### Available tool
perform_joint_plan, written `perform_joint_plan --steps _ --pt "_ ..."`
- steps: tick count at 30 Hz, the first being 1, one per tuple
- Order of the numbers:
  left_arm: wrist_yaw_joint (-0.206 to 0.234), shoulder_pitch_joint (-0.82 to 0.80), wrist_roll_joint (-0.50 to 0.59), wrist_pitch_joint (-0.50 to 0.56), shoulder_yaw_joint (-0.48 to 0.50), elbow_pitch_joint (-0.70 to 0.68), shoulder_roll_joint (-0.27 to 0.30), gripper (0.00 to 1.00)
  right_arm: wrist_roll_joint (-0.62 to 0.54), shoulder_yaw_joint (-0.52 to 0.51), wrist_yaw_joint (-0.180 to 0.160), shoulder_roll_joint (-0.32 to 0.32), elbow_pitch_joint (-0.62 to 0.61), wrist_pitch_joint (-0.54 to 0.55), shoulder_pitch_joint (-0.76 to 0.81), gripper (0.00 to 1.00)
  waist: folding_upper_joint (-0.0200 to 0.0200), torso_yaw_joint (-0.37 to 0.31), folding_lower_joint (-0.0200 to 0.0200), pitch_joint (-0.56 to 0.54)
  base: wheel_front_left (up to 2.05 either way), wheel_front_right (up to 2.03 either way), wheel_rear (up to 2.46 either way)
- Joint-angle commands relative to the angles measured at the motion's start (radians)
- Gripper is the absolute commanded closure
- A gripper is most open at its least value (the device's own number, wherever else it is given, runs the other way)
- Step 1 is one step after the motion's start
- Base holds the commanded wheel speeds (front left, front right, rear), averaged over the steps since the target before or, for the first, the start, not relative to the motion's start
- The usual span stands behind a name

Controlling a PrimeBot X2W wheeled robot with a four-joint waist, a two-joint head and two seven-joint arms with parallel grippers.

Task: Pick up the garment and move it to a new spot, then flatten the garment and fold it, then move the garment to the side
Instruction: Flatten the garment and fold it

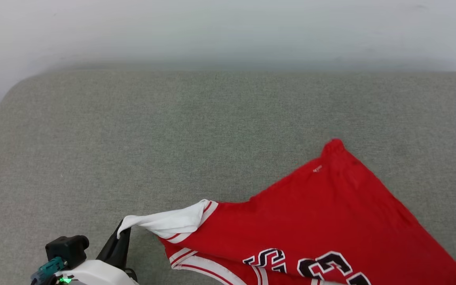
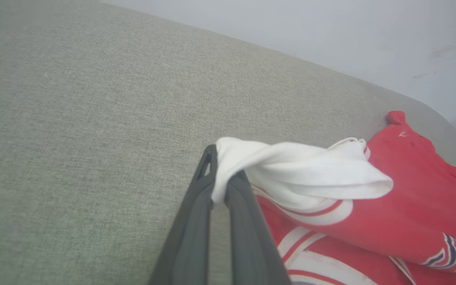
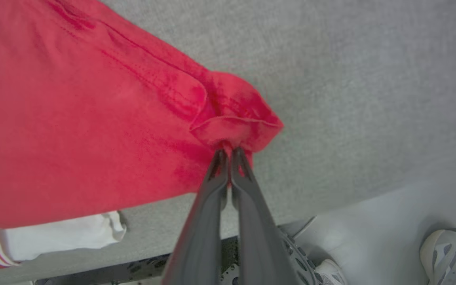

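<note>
Grey woven padding (image 1: 172, 130) spreads wide before me under a pale wall (image 1: 228, 31), and the garment (image 1: 331, 213) lies on the near right part of this padding with the lettering up. My left gripper (image 2: 221, 178) is clenched on a white corner (image 2: 299, 166) of the garment, toward the near left of the padding, and the cloth hangs twisted over its tips. My right gripper (image 3: 230, 158) is pinched tight on a bunched red hem corner (image 3: 232, 114) beside the near right edge of the padding. I judge the cloth to be very light, thin and limp, and probably a little slippery, so it will sag and wrinkle between my two holds and can slide out of a shallow pinch. The better places to take it, I think, are the stitched hem and the striped trim (image 1: 184, 257), where the fabric is doubled and gives a thicker bite.
</note>
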Motion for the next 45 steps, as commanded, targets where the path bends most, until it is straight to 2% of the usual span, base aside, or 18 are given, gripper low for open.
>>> perform_joint_plan --steps 1,5,6,8,9,10,16,21,24,27,31,34,39,42,45 --pt "0.004 0.011 -0.004 0.001 0.003 -0.001 0.005 1.00 0.004 -0.005 -0.001 0.002 0.007 -0.006 0.017 1.00 -0.0001 -0.003 0.0001 -0.005 0.00 0.00 0.00" --pt "0.008 0.018 -0.007 0.006 0.004 0.004 0.009 1.00 0.074 0.014 -0.001 0.015 0.097 -0.069 0.088 1.00 -0.0001 -0.015 0.0001 -0.013 0.00 0.00 0.00" --pt "0.008 0.019 -0.009 0.008 0.003 0.005 0.008 1.00 0.083 0.029 -0.001 0.015 0.129 -0.089 0.101 0.91 -0.0001 -0.016 0.0001 -0.014 0.00 0.00 0.00" --pt "0.009 0.020 -0.010 0.013 -0.002 0.006 0.006 1.00 0.125 0.055 -0.001 0.014 0.194 -0.128 0.104 0.67 -0.0001 -0.017 0.0001 -0.015 0.00 0.00 0.00" --pt "0.007 0.021 -0.011 0.014 -0.004 0.005 0.005 1.00 0.138 0.067 -0.001 0.016 0.219 -0.157 0.099 0.12 -0.0001 -0.017 0.0001 -0.015 0.00 0.00 0.00" --pt "0.004 0.021 -0.012 0.016 -0.007 0.008 0.006 1.00 0.147 0.077 -0.001 0.017 0.237 -0.194 0.092 0.00 -0.0001 -0.016 0.0001 -0.015 0.00 0.00 0.00" --pt "0.000 0.006 -0.009 0.020 -0.020 0.008 0.001 1.00 0.182 0.084 0.000 0.014 0.262 -0.491 0.019 0.00 -0.0001 -0.004 0.0001 -0.016 0.00 0.00 0.00" --pt "0.001 -0.008 -0.004 0.019 -0.022 -0.001 -0.001 1.00 0.143 0.090 -0.001 0.012 0.231 -0.755 -0.053 0.00 -0.0001 0.001 0.0001 -0.009 0.00 0.00 0.00" --pt "-0.004 -0.021 -0.002 0.018 -0.025 -0.002 -0.003 1.00 0.114 0.149 -0.001 -0.027 0.244 -0.855 -0.116 0.00 -0.0001 0.006 0.0001 -0.001 0.00 0.00 0.00" --pt "-0.007 -0.040 0.001 0.017 -0.027 -0.006 -0.008 1.00 0.092 0.219 -0.001 -0.073 0.285 -0.888 -0.185 0.00 -0.0001 0.012 0.0001 0.015 0.00 0.00 0.00" --pt "-0.014 -0.067 0.009 0.017 -0.035 -0.012 -0.012 1.00 0.091 0.331 -0.001 -0.136 0.331 -0.824 -0.305 0.00 -0.0001 0.027 0.0001 0.044 0.00 0.00 0.00" --pt "-0.025 -0.095 0.017 0.017 -0.047 -0.017 -0.018 1.00 0.102 0.413 -0.001 -0.188 0.359 -0.664 -0.391 0.00 -0.0001 0.047 0.0001 0.076 0.00 0.00 0.00" --pt "-0.051 -0.147 0.033 0.019 -0.073 -0.010 -0.035 1.00 0.122 0.518 -0.001 -0.267 0.388 -0.328 -0.536 0.00 -0.0001 0.083 0.0001 0.130 0.00 0.00 0.00" --pt "-0.066 -0.179 0.040 0.010 -0.083 0.003 -0.049 1.00 0.116 0.571 -0.001 -0.290 0.396 -0.190 -0.601 0.00 -0.0001 0.104 0.0001 0.161 0.00 0.00 0.00" --pt "-0.080 -0.209 0.046 0.000 -0.086 0.016 -0.061 1.00 0.108 0.633 -0.001 -0.312 0.408 -0.114 -0.648 0.00 -0.0001 0.121 0.0001 0.195 0.00 0.00 0.00"
